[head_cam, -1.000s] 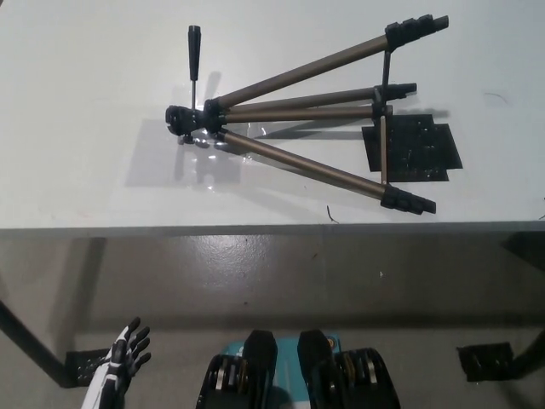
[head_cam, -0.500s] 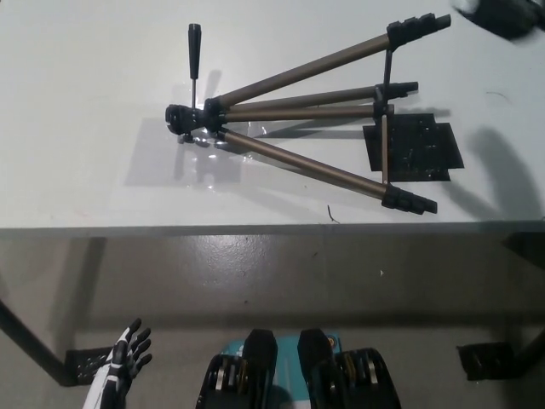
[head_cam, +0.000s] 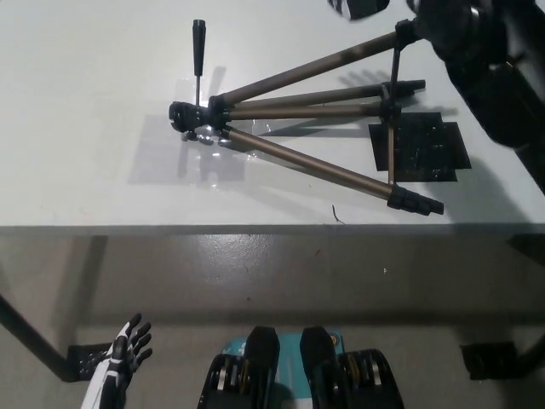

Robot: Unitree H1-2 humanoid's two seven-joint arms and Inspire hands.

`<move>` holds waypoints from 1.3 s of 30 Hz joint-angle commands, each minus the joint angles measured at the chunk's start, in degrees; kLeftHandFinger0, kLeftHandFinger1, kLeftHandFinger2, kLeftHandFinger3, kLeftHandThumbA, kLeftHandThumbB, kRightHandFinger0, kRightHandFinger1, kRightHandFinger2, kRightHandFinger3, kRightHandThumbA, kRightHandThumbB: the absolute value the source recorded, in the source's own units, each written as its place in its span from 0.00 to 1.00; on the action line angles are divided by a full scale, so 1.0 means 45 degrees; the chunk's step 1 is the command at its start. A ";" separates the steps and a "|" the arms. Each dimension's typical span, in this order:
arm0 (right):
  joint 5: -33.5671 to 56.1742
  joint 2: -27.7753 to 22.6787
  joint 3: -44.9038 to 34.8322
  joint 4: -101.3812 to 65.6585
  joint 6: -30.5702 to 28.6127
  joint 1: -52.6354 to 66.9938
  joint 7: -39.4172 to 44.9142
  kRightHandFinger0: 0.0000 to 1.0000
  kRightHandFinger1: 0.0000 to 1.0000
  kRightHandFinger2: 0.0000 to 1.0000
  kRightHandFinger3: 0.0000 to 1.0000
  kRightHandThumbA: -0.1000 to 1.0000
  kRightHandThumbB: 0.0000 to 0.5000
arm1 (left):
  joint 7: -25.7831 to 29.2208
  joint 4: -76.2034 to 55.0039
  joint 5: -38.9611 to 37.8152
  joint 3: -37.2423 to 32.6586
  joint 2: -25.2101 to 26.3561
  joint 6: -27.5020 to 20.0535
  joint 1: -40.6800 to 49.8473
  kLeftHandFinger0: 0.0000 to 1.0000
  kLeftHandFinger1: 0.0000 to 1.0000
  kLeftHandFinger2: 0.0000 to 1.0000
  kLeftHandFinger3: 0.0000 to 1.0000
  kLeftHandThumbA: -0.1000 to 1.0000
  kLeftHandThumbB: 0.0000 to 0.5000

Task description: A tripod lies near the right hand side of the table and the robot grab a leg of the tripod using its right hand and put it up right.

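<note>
The tripod point(head_cam: 289, 94) lies flat on the white table point(head_cam: 85, 170), its head point(head_cam: 192, 115) to the left and its three brown legs fanning out to the right. Its black pan handle point(head_cam: 198, 51) points toward the far edge. My black right hand point(head_cam: 451, 25) comes in from the upper right and covers the foot end of the far leg point(head_cam: 341, 58). Its grip is hidden from view. The near leg point(head_cam: 324, 170) ends in a black foot point(head_cam: 415, 201) close to the table's front edge. My white left hand point(head_cam: 128, 349) hangs open below the table at the lower left.
A black mat point(head_cam: 421, 146) lies on the table under the leg ends at the right. A white-and-black shape point(head_cam: 358, 7) shows at the top edge. The table's front edge point(head_cam: 255, 228) runs across the middle, with grey floor point(head_cam: 255, 273) below.
My right arm has swung in from the upper right corner and now sits over the far leg's foot. The tripod has not visibly moved; the view shifted slightly.
</note>
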 commanded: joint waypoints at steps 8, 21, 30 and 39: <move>-0.1050 -0.0222 0.1280 0.1542 0.0050 -0.1575 0.2224 1.00 1.00 1.00 1.00 0.71 1.00 | -0.0175 -0.0451 -0.0038 0.0049 0.0216 -0.0568 -0.0091 1.00 1.00 1.00 1.00 1.00 0.39; -0.0830 0.0278 0.1045 0.1926 0.0088 -0.1501 0.2826 1.00 1.00 1.00 1.00 0.80 1.00 | -0.0355 -0.0207 -0.0226 0.0035 0.0224 -0.0491 -0.0219 1.00 1.00 1.00 1.00 1.00 0.35; -0.1679 0.0785 0.1834 0.2740 -0.0010 -0.1062 0.2512 1.00 1.00 1.00 1.00 0.76 1.00 | -0.0506 -0.0199 -0.0443 0.0043 0.0197 -0.0372 -0.0130 1.00 1.00 1.00 1.00 1.00 0.34; -0.4536 0.1689 0.5130 0.5369 -0.0926 -0.0513 -0.0793 1.00 1.00 1.00 1.00 0.71 1.00 | -0.0492 -0.0250 -0.0308 -0.0051 0.0205 -0.0409 -0.0046 1.00 1.00 1.00 1.00 1.00 0.38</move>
